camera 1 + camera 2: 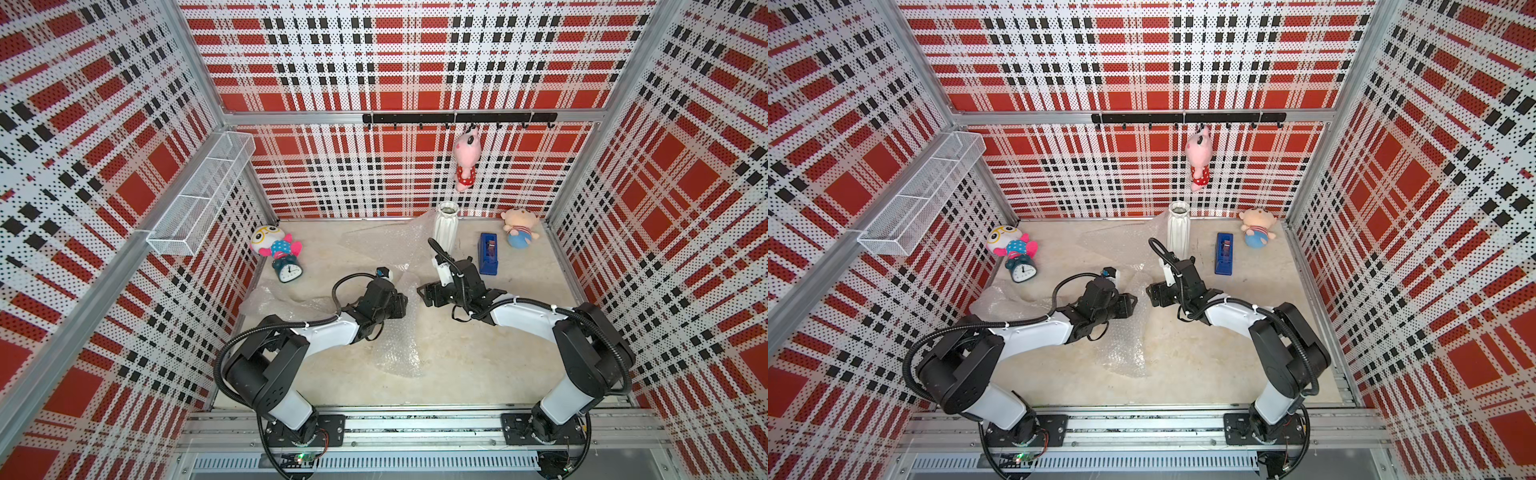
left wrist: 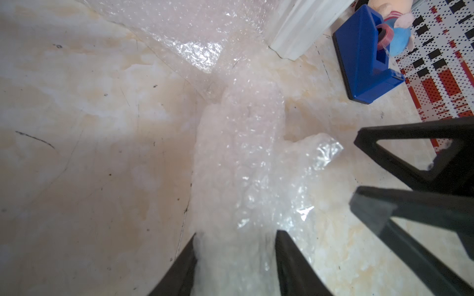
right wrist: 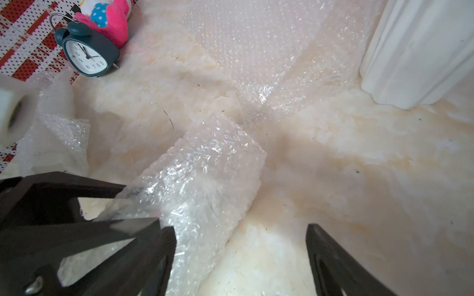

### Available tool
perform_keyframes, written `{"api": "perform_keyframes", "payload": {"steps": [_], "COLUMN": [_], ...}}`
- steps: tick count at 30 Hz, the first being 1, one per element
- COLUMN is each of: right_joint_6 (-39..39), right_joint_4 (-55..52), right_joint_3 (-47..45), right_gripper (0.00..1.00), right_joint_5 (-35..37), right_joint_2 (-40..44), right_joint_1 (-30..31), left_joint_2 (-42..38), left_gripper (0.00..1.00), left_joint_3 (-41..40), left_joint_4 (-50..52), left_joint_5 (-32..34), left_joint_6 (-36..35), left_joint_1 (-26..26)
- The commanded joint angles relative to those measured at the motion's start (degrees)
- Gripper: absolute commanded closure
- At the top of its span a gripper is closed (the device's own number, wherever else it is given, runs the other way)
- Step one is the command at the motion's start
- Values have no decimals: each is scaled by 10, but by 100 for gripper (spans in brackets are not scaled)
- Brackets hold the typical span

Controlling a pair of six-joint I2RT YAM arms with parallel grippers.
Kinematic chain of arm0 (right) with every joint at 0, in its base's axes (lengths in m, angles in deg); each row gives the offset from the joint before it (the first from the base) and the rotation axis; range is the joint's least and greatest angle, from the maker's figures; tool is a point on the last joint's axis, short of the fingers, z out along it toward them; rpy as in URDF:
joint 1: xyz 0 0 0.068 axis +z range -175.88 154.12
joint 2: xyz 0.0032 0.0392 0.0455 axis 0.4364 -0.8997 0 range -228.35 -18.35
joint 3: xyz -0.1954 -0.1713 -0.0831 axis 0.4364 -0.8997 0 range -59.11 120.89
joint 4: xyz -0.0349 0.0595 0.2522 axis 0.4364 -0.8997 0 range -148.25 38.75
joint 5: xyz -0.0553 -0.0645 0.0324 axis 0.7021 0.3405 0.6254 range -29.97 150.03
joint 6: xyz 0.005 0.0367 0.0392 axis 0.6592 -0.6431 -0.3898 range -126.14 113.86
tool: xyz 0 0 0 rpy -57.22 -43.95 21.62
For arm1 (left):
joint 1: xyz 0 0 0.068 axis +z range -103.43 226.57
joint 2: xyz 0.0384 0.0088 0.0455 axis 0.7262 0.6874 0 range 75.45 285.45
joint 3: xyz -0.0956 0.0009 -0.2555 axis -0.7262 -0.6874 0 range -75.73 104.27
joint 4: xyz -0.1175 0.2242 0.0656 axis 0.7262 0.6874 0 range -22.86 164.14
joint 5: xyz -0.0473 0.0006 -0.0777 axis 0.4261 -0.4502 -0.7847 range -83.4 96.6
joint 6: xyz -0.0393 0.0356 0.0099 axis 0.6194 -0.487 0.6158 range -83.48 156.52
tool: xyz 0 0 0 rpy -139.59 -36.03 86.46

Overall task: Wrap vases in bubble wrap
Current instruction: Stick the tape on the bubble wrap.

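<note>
Wrapping looks partly done: your left gripper [image 2: 237, 234] pinches a rolled bundle of clear bubble wrap [image 2: 243, 153] dead centre, contents unclear. Jaws of the right gripper [image 3: 239, 228] are spread, just beside it. At 12 o'clock the tall white ribbed ceramic vase [image 1: 446, 226] stands bare.

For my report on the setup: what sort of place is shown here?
Probably a robot test cell, not a home: perforated plaid panels on an aluminium frame, two robot arms bolted to a front rail, and plush toys as props.
</note>
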Motion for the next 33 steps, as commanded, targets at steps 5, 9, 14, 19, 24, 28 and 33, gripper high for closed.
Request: {"api": "perform_keyframes", "payload": {"steps": [5,9,14,19,24,28,33], "right_joint_6": [10,19,34,45,64,85,103], "right_joint_4": [9,-1,-10,-20,-38,-56,-90], "right_joint_3": [52,77,101,130,167,206,258], "right_gripper": [16,18,19,20,19,19,17], "right_joint_5": [-1,6,20,38,74,106,127], "right_joint_2": [-52,-75,-102,-123,-156,-181,-185], "right_joint_1": [14,14,19,22,33,40,39], "left_joint_2": [3,2,2,4,1,3,5], "left_gripper": [53,53,53,53,53,53,53], "left_joint_3": [-14,-17,-16,-16,-16,-18,-17], "left_joint_4": [44,43,42,42,42,41,42], "left_joint_5": [-20,-21,-21,-23,-22,-22,-17], "left_joint_6": [-8,-8,-8,-9,-9,-8,-6], "left_joint_1": [-6,-6,-7,-7,-8,-8,-7]}}
